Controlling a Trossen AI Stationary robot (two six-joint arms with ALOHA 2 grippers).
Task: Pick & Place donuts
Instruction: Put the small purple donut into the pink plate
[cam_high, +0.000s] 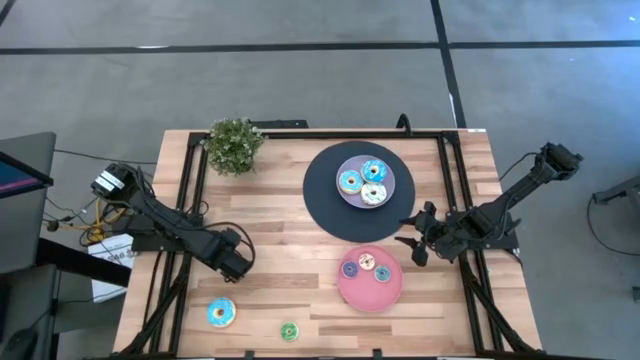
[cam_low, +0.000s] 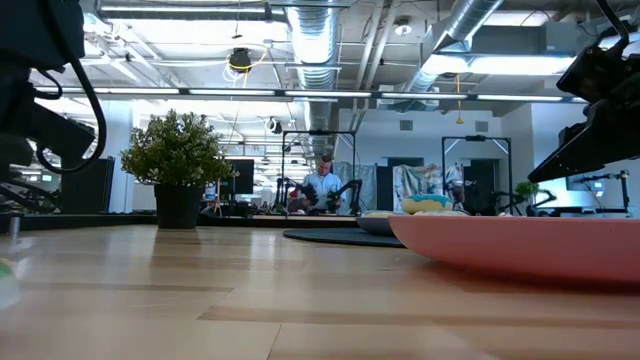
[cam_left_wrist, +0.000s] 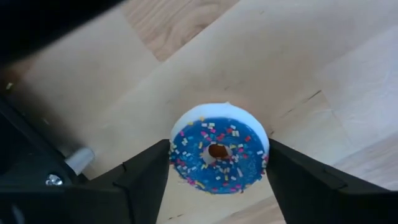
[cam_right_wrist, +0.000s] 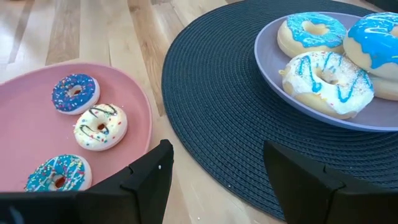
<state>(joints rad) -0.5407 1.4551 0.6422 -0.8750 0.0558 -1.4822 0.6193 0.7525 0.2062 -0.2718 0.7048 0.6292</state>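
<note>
- Left wrist view puts the blue sprinkled donut (cam_left_wrist: 219, 155) lying flat on the table (cam_left_wrist: 323, 56), squarely between the left gripper's (cam_left_wrist: 217, 171) fingers (cam_left_wrist: 146, 177); they stand spread to either side of its rim, close in but with no firm hold that I can make out. I judge the step in hand to be the pick of this donut.
- Next that calls for closing onto the rim, lifting straight up, then carrying it toward the pink plate (cam_high: 371, 279) or the lavender plate (cam_high: 366, 182).
- High view shows a small green donut (cam_high: 289, 331) well away from the left gripper, toward the pink plate, also waiting on bare wood.
- On the pink plate sit three small donuts (cam_right_wrist: 100, 127).
- Beside that plate hovers the right gripper (cam_right_wrist: 214, 171), fingers wide apart and empty, over the edge of the black mat (cam_right_wrist: 217, 99).
- Farther off, the lavender plate on the mat carries four larger donuts (cam_right_wrist: 326, 74).
</note>
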